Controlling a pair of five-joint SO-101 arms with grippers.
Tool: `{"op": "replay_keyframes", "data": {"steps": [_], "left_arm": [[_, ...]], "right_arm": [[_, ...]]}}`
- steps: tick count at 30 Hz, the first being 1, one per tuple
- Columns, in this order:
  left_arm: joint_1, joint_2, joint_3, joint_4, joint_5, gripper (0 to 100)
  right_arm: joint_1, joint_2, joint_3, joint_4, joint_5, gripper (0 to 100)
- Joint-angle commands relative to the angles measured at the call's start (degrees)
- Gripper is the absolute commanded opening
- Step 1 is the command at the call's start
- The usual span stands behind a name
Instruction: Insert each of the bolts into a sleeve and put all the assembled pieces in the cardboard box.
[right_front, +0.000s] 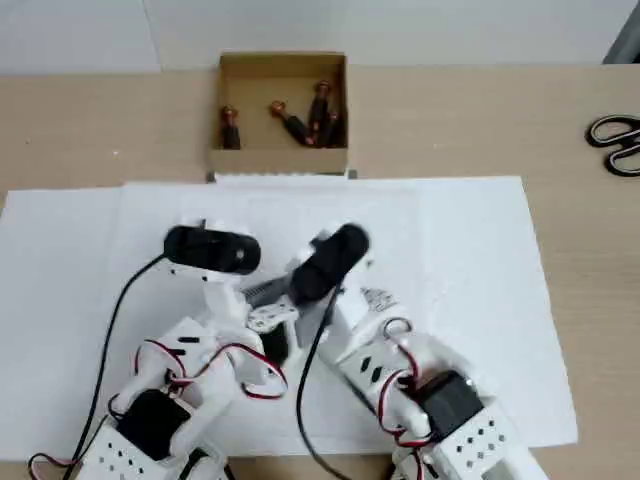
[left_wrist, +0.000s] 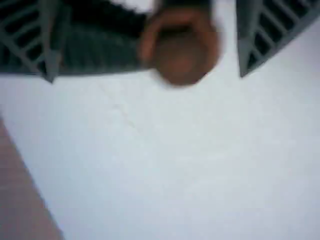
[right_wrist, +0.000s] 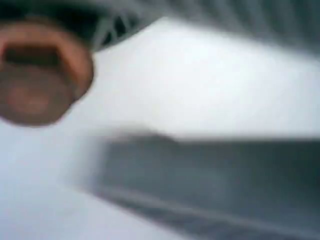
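Step in hand, as I'm reading it: the mating of what's looking like the last bolt & sleeve. Approx. four assembled pieces (right_front: 300, 128) are lying inside the cardboard box (right_front: 283, 160), so the job's looking nearly done, w/ one piece left to go.

Both arms are meeting over the white paper (right_front: 470, 300), well apart from the box, on its side toward the arm bases. The left gripper (left_wrist: 146, 76) is standing w/ its jaws spread, not clamped. A copper-coloured piece (left_wrist: 180, 50) is sitting between them, w/ a dark length running from it toward one finger (left_wrist: 45, 40) & a sliver of paper showing btwn the copper end and the other finger. The right gripper (right_front: 300, 295) is sitting just beside the left one, equally far from the box. I can't tell whether it's open or closed, or whether it's the one carrying the piece. In its wrist view the copper end is looming v. close to the camera.

Bolt alone, or bolt + sleeve joined? Too blurred to say.

Next move, my guess: if not seated, it's calling for lining the bolt up w/ the sleeve bore & pushing straight in. Then one gripper taking firm hold, the other letting go, & a carry over to the box, dropping into a bare spot beside the others.
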Motion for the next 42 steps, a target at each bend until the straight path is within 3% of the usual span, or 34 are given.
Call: {"op": "replay_keyframes", "data": {"steps": [1, 5, 10, 18, 24, 27, 35, 42], "left_arm": [[-5.2, 0.1, -2.6, 0.8, -3.7, 23], [-8.8, 0.1, -2.8, 0.8, -4.9, 20], [-10.9, 0.1, -2.5, 0.8, -4.7, 0], [-11.6, 0.2, 3.7, 0.2, -4.8, 1], [-22.0, 0.2, 18.2, -14.9, -5.0, 1], [-23.3, 0.2, 23.5, -20.9, -7.5, 1], [-23.1, 0.2, 23.6, -21.9, -10.6, 1], [-23.3, 0.2, 23.6, -21.9, -10.5, 1]], "right_arm": [[2.4, -0.7, -5.4, -2.9, 0.1, 0.3], [2.4, -0.7, -5.4, -2.9, 0.0, 0.3], [2.4, -0.7, -5.2, -2.9, 0.0, 0.3], [2.5, -0.7, -5.2, -2.9, -0.1, 0.3], [2.6, -0.3, -4.9, -2.9, -0.1, 0.3], [4.3, -0.3, -2.8, -2.9, -0.2, 0.3], [11.7, 5.3, -4.9, -3.4, -0.3, 0.2], [12.7, 26.6, -23.0, -9.5, -2.6, 0.2]]}}
